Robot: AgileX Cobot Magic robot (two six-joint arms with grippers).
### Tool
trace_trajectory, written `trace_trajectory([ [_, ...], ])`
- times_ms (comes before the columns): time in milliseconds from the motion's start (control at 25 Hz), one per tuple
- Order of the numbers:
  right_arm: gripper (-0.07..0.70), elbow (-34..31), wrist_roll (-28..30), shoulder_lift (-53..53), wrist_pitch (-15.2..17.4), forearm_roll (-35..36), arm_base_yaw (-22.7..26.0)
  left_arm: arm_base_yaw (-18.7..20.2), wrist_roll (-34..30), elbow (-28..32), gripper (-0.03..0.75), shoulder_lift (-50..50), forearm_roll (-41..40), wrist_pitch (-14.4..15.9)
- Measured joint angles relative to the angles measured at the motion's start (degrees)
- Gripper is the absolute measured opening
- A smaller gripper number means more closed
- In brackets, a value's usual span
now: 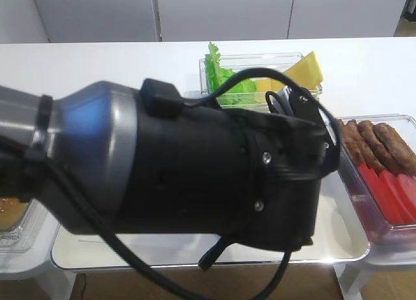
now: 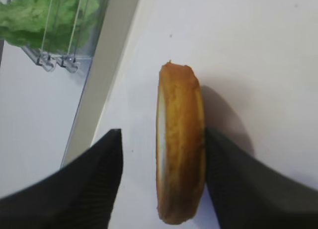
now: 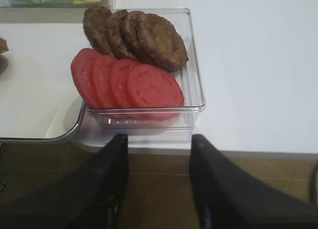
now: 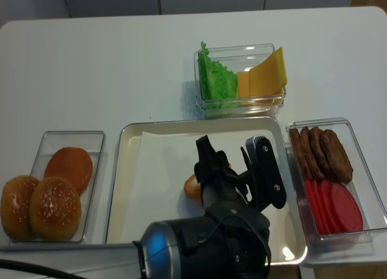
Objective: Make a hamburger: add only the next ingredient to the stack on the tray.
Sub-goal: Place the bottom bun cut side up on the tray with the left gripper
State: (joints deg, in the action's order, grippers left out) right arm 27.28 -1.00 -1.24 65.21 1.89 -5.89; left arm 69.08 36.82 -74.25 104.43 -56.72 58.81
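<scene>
1. Bun half [image 2: 180, 144] is roughly flat over the white paper of the tray [image 4: 130, 134], pale cut face toward the left finger, brown crust toward the right one, as seen in the left wrist view.
2. Left gripper [image 2: 161, 172]: fingers [image 2: 89, 174] partly open either side of the bun. Clear gap on the cut-face side; on the crust side can't tell if the finger touches. Not clamped.
3. In the realsense view the bun [image 4: 192, 186] shows only as an orange sliver w/ the left arm [image 4: 205, 242] covering most of it, roughly mid-tray.
4. Right gripper [image 3: 159, 179]: fingers apart, nothing between them, hanging off the bench [image 3: 258, 65] edge just in front of the clear bin [image 3: 194, 90] w/ tomato slices [image 3: 126, 85] and meat patties [image 3: 134, 35].
5. That bin sits just beside the tray's right edge.
6. Behind the tray, another clear bin [image 4: 242, 106] w/ lettuce [image 4: 214, 79] and cheese slices [image 4: 263, 76].
7. Left of the tray, a bin [image 4: 45, 140] w/ one plain brown bun [image 4: 68, 167] and two seeded bun tops [image 4: 54, 207].
8. Other high view: mostly blocked by the left arm's black housing; tray rim, lettuce, cheese and the patty bin show around it.
</scene>
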Motion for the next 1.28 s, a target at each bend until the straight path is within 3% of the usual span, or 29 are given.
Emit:
trace_trajectory([
  [560, 0.323, 0.00, 0.00, 0.00, 0.00, 0.00, 0.00, 0.10, 0.12, 0.00, 0.617, 0.00, 3.25, -2.10],
  [800, 0.323, 0.00, -0.10, 0.00, 0.00, 0.00, 0.00, 0.94, 0.00, -0.52, 0.627, 0.00, 4.41, -2.32],
  [1080, 0.323, 0.00, -0.10, 0.00, 0.00, 0.00, 0.00, 1.04, -2.39, -5.17, 0.627, 0.00, 7.86, -2.27],
  [1280, 0.323, 0.00, -0.10, 0.00, 0.00, 0.00, 0.00, -4.13, -11.52, -7.41, 0.601, -1.34, 19.26, -2.23],
])
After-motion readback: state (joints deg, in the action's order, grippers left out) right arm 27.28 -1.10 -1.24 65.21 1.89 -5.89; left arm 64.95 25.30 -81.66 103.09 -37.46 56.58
